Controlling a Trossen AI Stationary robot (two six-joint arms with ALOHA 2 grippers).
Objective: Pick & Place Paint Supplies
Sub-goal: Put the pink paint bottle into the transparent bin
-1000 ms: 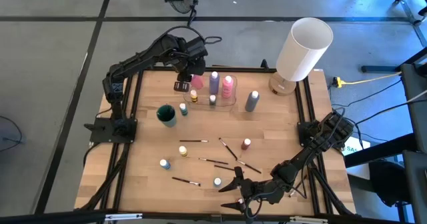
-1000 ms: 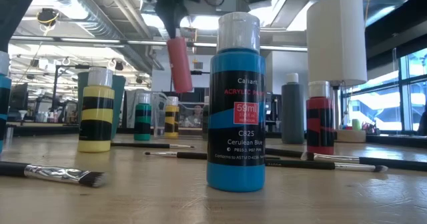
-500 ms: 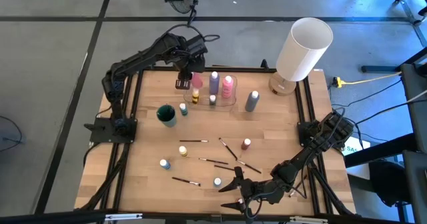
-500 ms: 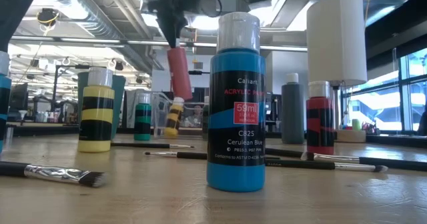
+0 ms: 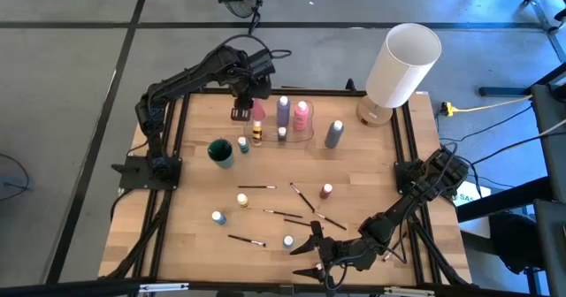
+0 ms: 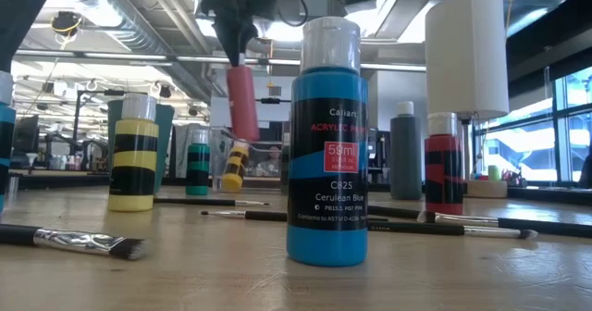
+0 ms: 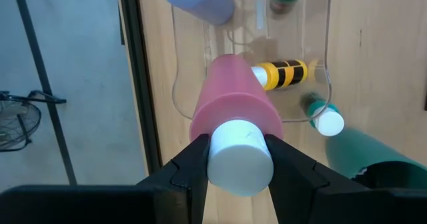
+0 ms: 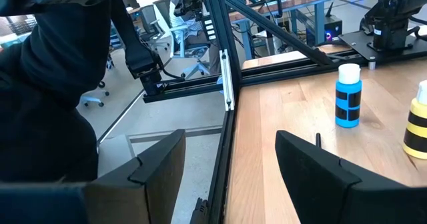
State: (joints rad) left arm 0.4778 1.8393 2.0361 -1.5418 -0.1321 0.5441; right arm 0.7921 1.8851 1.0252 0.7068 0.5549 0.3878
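Note:
My left gripper is over the far side of the table, shut on a pink bottle above the left end of a clear tray. The tray holds a purple bottle, another pink bottle, a tiny bottle and a tiny yellow-and-black bottle that leans over. A grey bottle stands to the tray's right. Brushes and tiny bottles lie mid-table. My right gripper waits open at the near edge. My left gripper pinches the pink bottle's white cap between its two fingers, coming from above. The bottle hangs below the fingers, lifted clear and tilted, its base over the tray's left end near the yellow-and-black bottle.
A big white cylindrical lamp stands at the far right corner. A teal cup and a tiny green bottle stand left of the tray. A blue bottle stands close to the low camera. Bare wood lies at mid-right.
My left gripper has carried the pink bottle a little lower and toward the table's left over the tray. The tiny yellow-and-black bottle in the tray, upright a second ago, has tipped over sideways.

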